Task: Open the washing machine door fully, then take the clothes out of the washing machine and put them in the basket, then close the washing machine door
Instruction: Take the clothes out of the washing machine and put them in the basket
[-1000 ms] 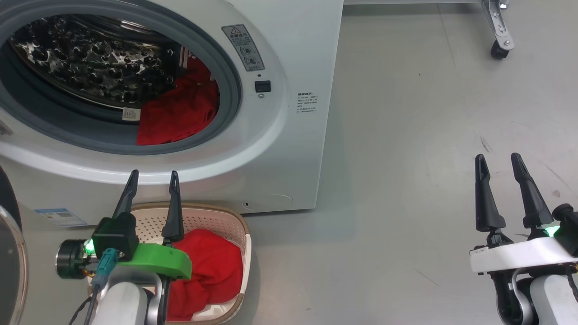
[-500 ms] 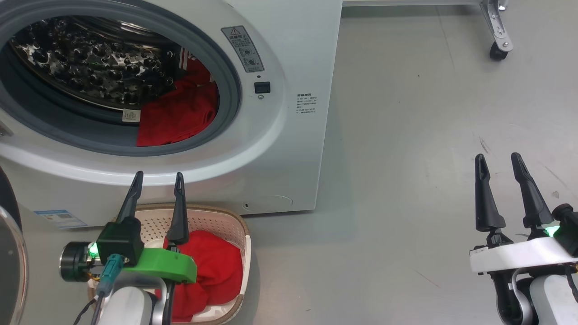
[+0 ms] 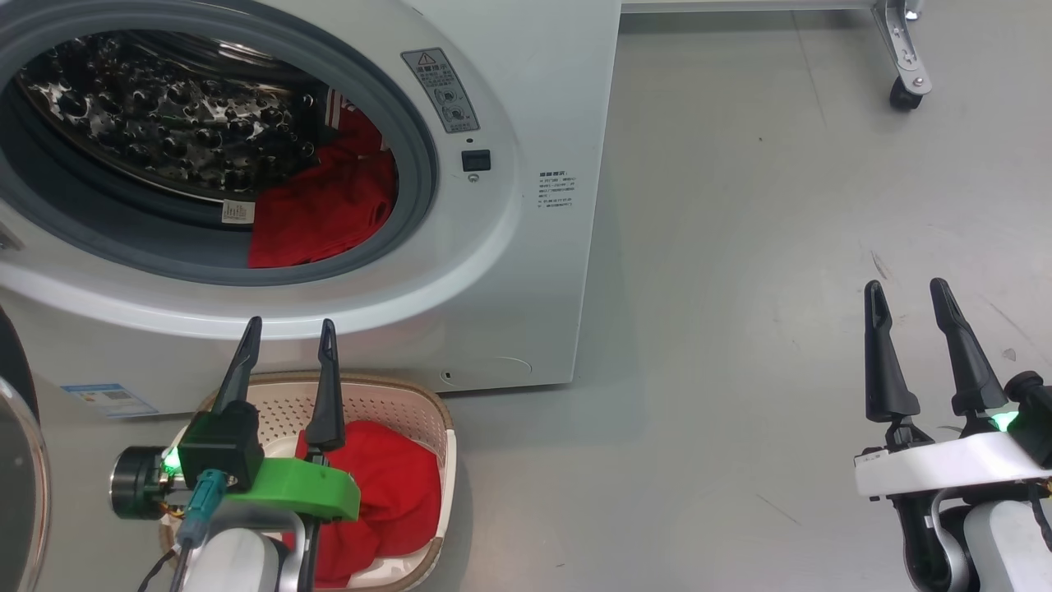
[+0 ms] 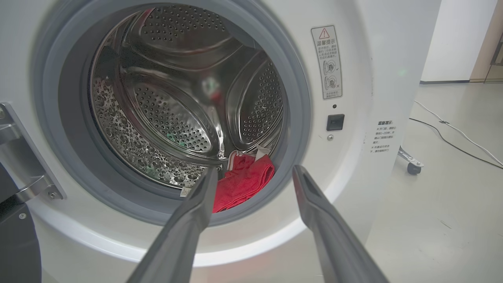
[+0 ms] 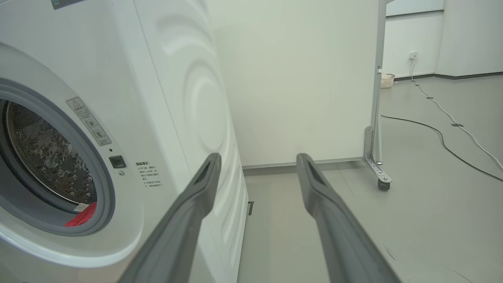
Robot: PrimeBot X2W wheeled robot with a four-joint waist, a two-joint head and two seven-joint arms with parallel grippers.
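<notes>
The washing machine [image 3: 493, 271] stands open, and its door [image 3: 18, 469] is swung out at the far left edge of the head view. Red clothes [image 3: 320, 210] lie at the lower right of the steel drum, also seen as clothes [image 4: 243, 182] in the left wrist view. More red clothes [image 3: 394, 485] fill the cream basket [image 3: 411, 395] on the floor in front of the machine. My left gripper [image 3: 291, 322] hangs open above the basket's back rim, below the drum opening, with nothing between its fingers. My right gripper [image 3: 906, 284] is open and empty over the bare floor to the right.
A metal leg on a caster [image 3: 904, 82] stands at the back right, beside a white panel [image 5: 298, 78]. Cables [image 5: 444, 133] trail over the grey floor further off. The door hinge bracket [image 4: 19, 165] sits at the left of the drum opening.
My left gripper has drifted slightly right and back toward me over the basket, still open. The right gripper has not moved. The head view has shifted a little.
</notes>
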